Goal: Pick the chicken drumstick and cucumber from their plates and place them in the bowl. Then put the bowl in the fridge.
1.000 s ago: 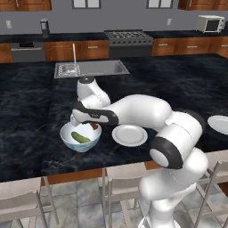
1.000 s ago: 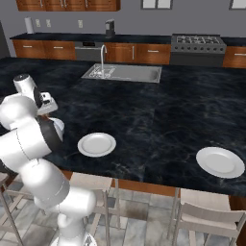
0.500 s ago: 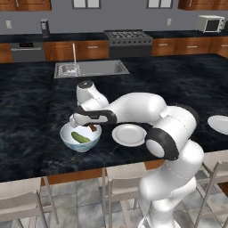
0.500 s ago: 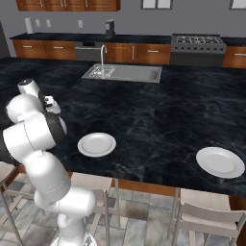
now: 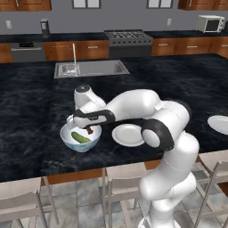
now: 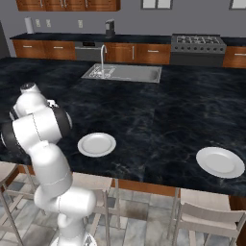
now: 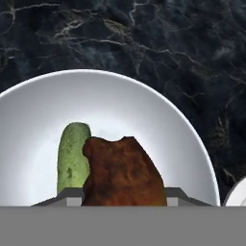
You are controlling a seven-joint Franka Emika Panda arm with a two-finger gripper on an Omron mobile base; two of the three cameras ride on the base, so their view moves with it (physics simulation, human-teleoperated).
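While the arm bends low over the left-centre of the left base view, the hand (image 5: pixel 90 129) sits right above the bowl (image 5: pixel 67 139), and it's clamped on the drumstick (image 5: pixel 90 130), which shows there as a little brown lump at the fingertips, over the bowl's inside. Up close in the hand view, the drumstick (image 7: pixel 124 173) takes up the bottom middle, wedged between the two grey finger tips, with the white inside of the bowl (image 7: pixel 144 115) spread out behind it.

Cucumber (image 5: pixel 81 137) is already lying in the bowl, on the bottom, slanted toward the lower right in the left base view. In the hand view the cucumber (image 7: pixel 72 158) stands up just left of the drumstick, partly tucked behind it. Can't tell if the two actually touch.

Bowl sits on the dark marbled tabletop (image 5: pixel 187 84), near its front edge. Just right of the bowl there's one plate (image 5: pixel 127 135), and a second plate (image 5: pixel 219 123) peeks in at the right edge of that frame, well apart from the first.

From the right base view, the first plate (image 6: pixel 96 144) is left of centre and the other plate (image 6: pixel 220 161) is at the lower right. The arm bulks up on the left of that frame, blocking the bowl.
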